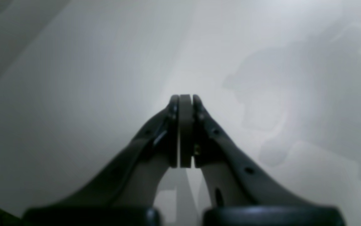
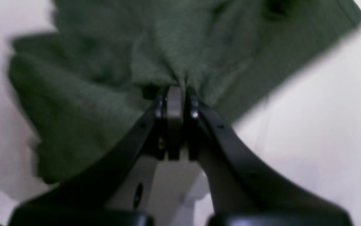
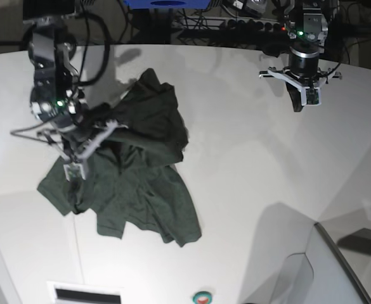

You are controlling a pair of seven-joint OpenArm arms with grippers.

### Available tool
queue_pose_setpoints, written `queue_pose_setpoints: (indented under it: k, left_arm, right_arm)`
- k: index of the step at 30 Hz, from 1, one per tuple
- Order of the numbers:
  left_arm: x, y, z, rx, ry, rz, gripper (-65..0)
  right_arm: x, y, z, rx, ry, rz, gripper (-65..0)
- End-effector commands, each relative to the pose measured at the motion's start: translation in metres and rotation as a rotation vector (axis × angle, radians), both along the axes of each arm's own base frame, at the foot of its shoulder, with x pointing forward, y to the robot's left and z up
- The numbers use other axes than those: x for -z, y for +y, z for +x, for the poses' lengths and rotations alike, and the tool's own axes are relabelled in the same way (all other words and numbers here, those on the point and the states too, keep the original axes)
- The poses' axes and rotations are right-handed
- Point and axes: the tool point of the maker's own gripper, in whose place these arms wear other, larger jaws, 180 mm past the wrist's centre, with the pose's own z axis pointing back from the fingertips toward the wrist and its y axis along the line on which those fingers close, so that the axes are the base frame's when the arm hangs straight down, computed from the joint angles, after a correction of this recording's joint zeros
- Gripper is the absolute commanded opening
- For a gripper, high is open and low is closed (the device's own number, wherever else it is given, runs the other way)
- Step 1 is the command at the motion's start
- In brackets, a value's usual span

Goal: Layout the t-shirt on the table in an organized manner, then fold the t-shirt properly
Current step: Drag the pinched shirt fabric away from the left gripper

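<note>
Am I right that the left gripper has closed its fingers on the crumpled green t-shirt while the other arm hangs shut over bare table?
Not quite: it is the right gripper whose fingers are pinched on the t-shirt, as the right wrist view shows. The left gripper is the one hanging shut over bare table, holding nothing. The shirt is indeed crumpled.

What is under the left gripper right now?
Only bare white table and the arm's shadow lie under the shut left gripper. The t-shirt lies far off, pinched by the right gripper.
</note>
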Motion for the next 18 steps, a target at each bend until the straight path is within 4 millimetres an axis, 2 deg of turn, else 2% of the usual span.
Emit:
queue_pose_setpoints:
  k: [1,3,6,9,14,18]
  left_arm:
    - [-0.009,0.003,0.005,0.004,-0.037,0.013,-65.0]
    - [-0.011,0.002,0.006,0.005,-0.041,0.014,-65.0]
    - [-0.011,0.001,0.007,0.010,-0.043,0.013,-65.0]
    - [-0.013,-0.001,0.012,0.014,-0.055,0.011,-65.0]
    - [-0.014,-0.002,0.014,0.013,-0.058,0.010,-65.0]
    - [-0.014,0.000,0.014,0.010,-0.058,0.011,-65.0]
  right_arm:
    - [-0.014,-0.013,0.009,0.035,-0.058,-0.007,-64.2]
    - [-0.009,-0.041,-0.004,0.112,-0.038,-0.023,-64.2]
    - [-0.003,-0.071,-0.016,0.168,-0.014,-0.042,-64.2]
    - [0.007,-0.091,-0.028,0.185,0.023,-0.049,-64.2]
    - [0.019,-0.135,-0.048,0.319,0.065,-0.055,-64.2]
    - [0.022,-0.163,-0.063,0.411,0.081,-0.064,-64.2]
